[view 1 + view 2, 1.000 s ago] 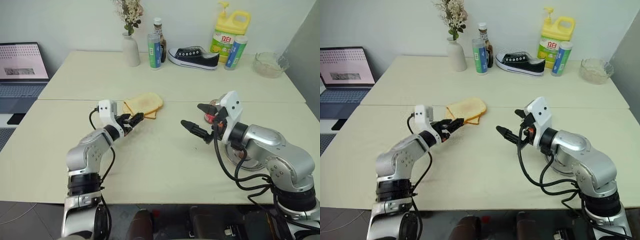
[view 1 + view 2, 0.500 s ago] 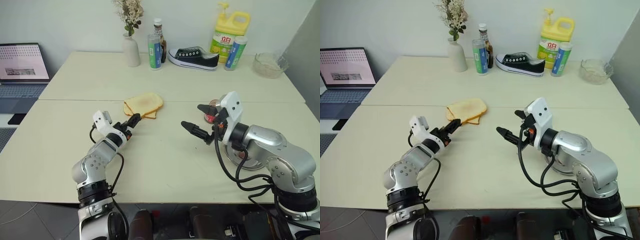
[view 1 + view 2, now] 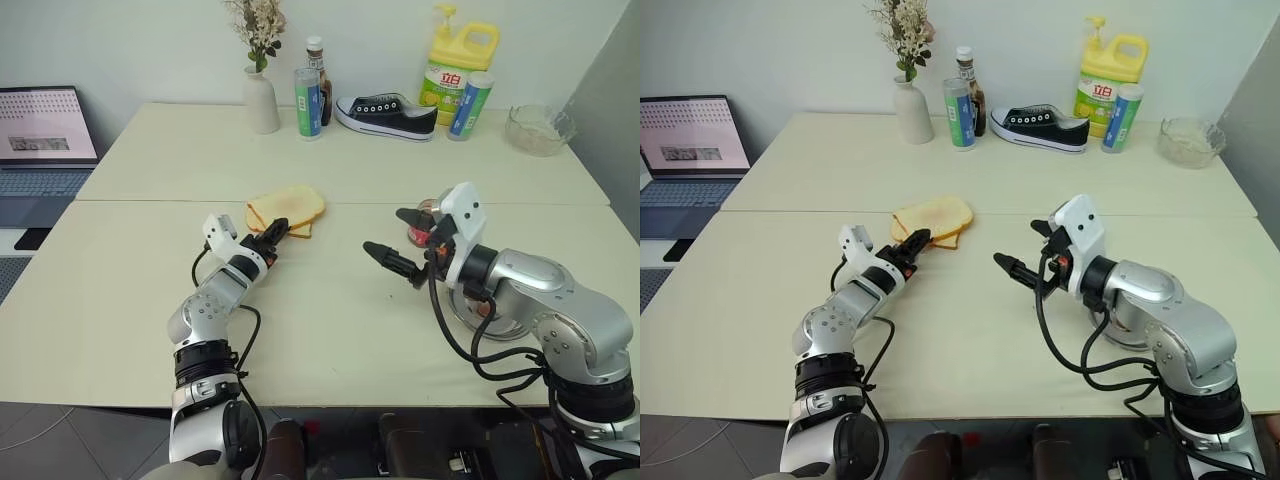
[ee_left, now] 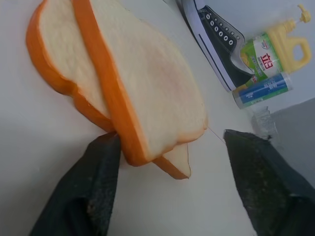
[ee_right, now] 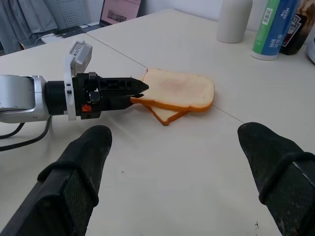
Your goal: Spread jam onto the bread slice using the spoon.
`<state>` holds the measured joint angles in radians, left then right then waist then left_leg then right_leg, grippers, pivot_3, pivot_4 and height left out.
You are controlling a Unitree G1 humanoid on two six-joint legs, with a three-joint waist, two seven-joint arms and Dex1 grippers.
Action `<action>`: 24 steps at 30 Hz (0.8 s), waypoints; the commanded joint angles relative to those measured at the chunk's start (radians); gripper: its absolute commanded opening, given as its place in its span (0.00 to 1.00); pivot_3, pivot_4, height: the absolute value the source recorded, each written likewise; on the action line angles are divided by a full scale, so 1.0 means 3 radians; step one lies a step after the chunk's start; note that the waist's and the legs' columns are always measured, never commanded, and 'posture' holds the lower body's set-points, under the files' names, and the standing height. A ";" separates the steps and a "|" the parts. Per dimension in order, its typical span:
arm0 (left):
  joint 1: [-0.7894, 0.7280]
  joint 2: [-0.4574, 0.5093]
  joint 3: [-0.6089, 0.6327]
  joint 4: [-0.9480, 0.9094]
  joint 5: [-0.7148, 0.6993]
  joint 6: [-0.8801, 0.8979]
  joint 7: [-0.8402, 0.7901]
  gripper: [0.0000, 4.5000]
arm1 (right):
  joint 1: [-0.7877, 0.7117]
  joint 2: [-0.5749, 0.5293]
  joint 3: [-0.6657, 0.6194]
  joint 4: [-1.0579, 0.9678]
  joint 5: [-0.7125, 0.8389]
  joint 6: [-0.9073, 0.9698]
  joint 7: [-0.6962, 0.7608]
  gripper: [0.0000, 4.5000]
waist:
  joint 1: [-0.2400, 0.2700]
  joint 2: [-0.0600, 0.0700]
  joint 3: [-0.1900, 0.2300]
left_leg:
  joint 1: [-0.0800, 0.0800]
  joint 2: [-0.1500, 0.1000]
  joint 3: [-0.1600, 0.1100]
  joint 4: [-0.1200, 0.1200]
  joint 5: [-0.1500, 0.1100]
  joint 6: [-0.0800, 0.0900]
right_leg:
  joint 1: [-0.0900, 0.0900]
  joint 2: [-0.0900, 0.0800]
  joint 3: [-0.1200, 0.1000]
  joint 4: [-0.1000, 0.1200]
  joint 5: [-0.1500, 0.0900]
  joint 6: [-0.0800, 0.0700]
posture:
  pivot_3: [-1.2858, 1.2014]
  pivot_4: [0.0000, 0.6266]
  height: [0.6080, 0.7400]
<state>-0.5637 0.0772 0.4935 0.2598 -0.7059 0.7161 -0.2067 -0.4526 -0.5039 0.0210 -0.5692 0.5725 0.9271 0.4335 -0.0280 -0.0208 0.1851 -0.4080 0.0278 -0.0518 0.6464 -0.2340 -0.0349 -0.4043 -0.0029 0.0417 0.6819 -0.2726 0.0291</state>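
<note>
Gripping the bread slice [image 4: 147, 93] well means you keep the half-spread left gripper [image 3: 277, 231] level, straddling only its near crust edge, not the smaller slice [image 4: 64, 83] beneath.

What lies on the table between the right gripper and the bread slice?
Nothing: in the left eye view, bare table separates the right gripper from the bread slice. The right wrist view shows the same.

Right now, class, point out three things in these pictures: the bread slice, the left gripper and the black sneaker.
bread slice [image 5: 183, 89], right wrist view, on its pale top face.
left gripper [image 3: 280, 228], left eye view, midway between its black fingertips.
black sneaker [image 3: 385, 110], left eye view, on its laced upper.
</note>
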 commanded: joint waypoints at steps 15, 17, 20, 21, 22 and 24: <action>-0.0160 0.0277 -0.0129 -0.0189 -0.0100 0.0033 -0.0128 0.01 | -0.0035 -0.0037 -0.0089 -0.0116 0.0029 -0.0025 0.0010 1.00 | -0.0001 0.0000 0.0000 | 0.0000 0.0000 0.0000 0.0000 0.0000 0.0000 | 0.0000 0.0000 -0.0001 0.0000 0.0000 0.0000 | 0.52 0.24 1.00; -0.0253 0.0487 -0.0367 -0.0284 0.0017 0.0084 -0.0320 0.01 | -0.0040 -0.0065 -0.0125 -0.0129 0.0053 -0.0009 0.0029 1.00 | -0.0003 0.0000 0.0000 | 0.0000 0.0000 -0.0001 0.0000 0.0000 0.0000 | 0.0000 0.0001 -0.0001 0.0000 0.0000 0.0000 | 0.52 0.24 1.00; -0.0306 0.1083 -0.1098 -0.0617 0.0342 0.0060 -0.1083 0.01 | -0.0046 -0.0196 -0.0330 -0.0226 0.0255 0.0128 0.0112 1.00 | -0.0005 0.0000 0.0000 | -0.0002 0.0000 -0.0001 -0.0003 0.0001 -0.0002 | -0.0002 0.0001 -0.0001 -0.0002 0.0000 0.0000 | 0.52 0.24 1.00; -0.0318 0.1239 -0.1258 -0.0719 0.0377 0.0058 -0.1301 0.01 | -0.0037 -0.0253 -0.0408 -0.0274 0.0357 0.0189 0.0147 1.00 | -0.0005 0.0000 0.0000 | -0.0002 -0.0001 0.0000 -0.0004 0.0002 -0.0003 | -0.0002 0.0001 0.0000 -0.0004 0.0000 0.0000 | 0.52 0.24 1.00; -0.0337 0.1356 -0.1347 -0.0808 0.0354 0.0081 -0.1472 0.01 | -0.0024 -0.0305 -0.0488 -0.0319 0.0463 0.0247 0.0174 1.00 | -0.0004 0.0000 0.0000 | -0.0002 0.0000 0.0001 -0.0005 0.0004 -0.0007 | -0.0002 0.0000 0.0000 -0.0005 0.0000 0.0000 | 0.52 0.24 1.00; -0.0401 0.1561 -0.1461 -0.1009 0.0251 0.0174 -0.1783 0.01 | 0.0009 -0.0436 -0.0693 -0.0388 0.0689 0.0370 0.0218 1.00 | -0.0002 0.0000 0.0001 | -0.0002 0.0000 0.0002 -0.0006 0.0004 -0.0008 | -0.0002 -0.0002 0.0001 -0.0006 0.0000 0.0000 | 0.52 0.24 1.00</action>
<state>-0.6642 0.5283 0.0766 0.0207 -0.6127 0.7587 -0.6712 -0.4502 -0.6186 -0.1320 -0.6364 0.7287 1.0197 0.4825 -0.0285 -0.0207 0.1852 -0.4087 0.0281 -0.0514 0.6444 -0.2328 -0.0372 -0.4049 -0.0033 0.0415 0.6799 -0.2728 0.0290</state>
